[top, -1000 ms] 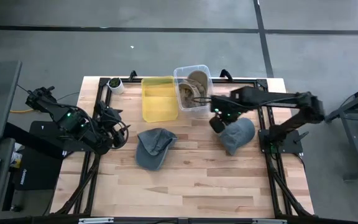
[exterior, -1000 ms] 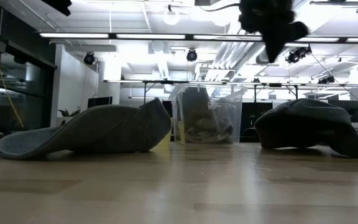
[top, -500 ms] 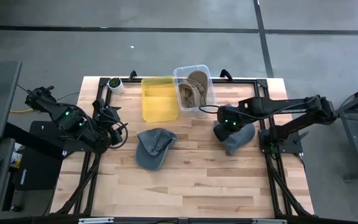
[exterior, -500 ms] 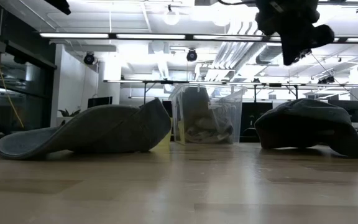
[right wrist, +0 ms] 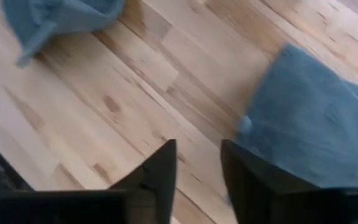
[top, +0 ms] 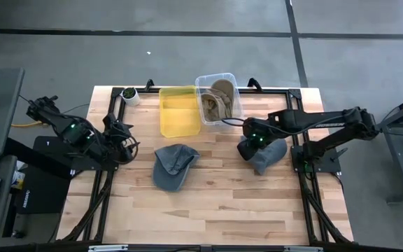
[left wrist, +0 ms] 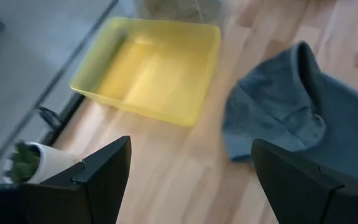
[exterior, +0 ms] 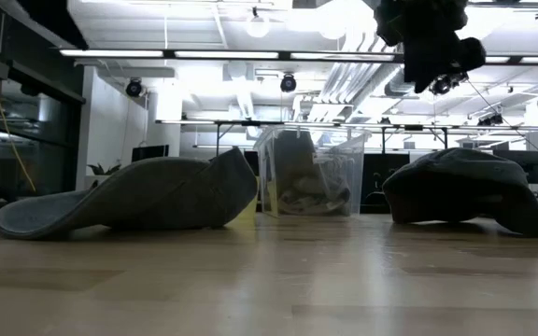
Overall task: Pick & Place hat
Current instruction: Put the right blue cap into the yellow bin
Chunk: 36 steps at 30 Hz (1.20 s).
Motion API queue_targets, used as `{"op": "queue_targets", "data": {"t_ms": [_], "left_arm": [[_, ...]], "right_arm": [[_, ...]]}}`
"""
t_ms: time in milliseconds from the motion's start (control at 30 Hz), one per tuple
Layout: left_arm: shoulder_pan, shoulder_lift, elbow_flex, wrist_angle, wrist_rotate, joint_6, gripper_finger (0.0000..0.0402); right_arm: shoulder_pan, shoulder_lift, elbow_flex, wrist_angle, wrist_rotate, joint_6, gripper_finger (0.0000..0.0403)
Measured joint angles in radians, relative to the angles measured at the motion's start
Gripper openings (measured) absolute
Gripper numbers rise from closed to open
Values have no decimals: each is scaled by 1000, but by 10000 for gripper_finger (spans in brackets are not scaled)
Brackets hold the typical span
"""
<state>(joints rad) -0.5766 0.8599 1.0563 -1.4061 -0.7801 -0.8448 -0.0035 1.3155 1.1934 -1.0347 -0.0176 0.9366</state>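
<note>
High view shows the right gripper (top: 247,145) hovering above the near edge of a blue-grey hat (top: 266,152) on the wooden table (top: 215,203); in the right wrist view its fingers (right wrist: 160,171) stand slightly parted with nothing between them, and that hat (right wrist: 316,118) lies just ahead of the tips. A second blue-grey hat (top: 173,165) rests well apart from this gripper, nearer the left gripper (top: 123,143), which waits at the table's edge, spread wide and empty. Beyond the left gripper sit a yellow tray (top: 178,110) and a clear bin (top: 217,100).
</note>
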Motion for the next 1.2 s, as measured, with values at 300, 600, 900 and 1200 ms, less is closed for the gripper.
{"op": "queue_targets", "data": {"t_ms": [300, 600, 900, 1200], "left_arm": [[0, -87, -58, 41, 67, 13, 309], [0, -127, -58, 56, 94, 42, 309], [0, -124, -58, 93, 96, 29, 309], [0, -122, -58, 134, 85, 21, 309]], "right_arm": [[24, 63, 0, 75, -3, -261, 212], [59, 111, 0, -95, 46, -506, 216], [74, 111, 0, -282, 131, -654, 216], [70, 98, -45, -341, 232, -843, 216]]}}
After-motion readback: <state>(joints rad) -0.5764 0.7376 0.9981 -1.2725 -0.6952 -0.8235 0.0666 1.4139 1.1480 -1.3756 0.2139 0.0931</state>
